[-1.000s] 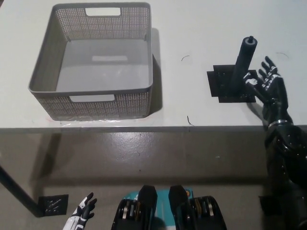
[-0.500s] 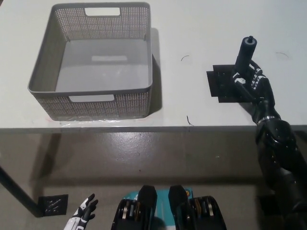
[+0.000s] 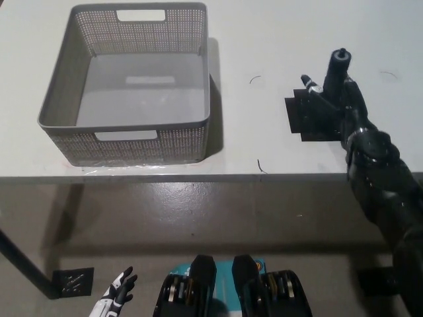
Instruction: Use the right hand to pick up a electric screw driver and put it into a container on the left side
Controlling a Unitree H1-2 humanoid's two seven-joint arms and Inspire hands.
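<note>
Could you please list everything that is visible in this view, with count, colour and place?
Basket: one, grey, perforated walls with handle cut-outs, nothing visible inside, on the left part of the table.
Electric screwdriver: one, dark grey, upright at the right of the table, on the mat.
Mat: one, black, flat on the table under the screwdriver.
Table: one, white, fills the upper half of the view.
Floor plate: one, black, on the grey floor at lower left.
Right hand: one, black, around the screwdriver's body; whether it grips fully cannot be told.
Left hand: one, white, resting low at the bottom left, fingers apart.
</note>
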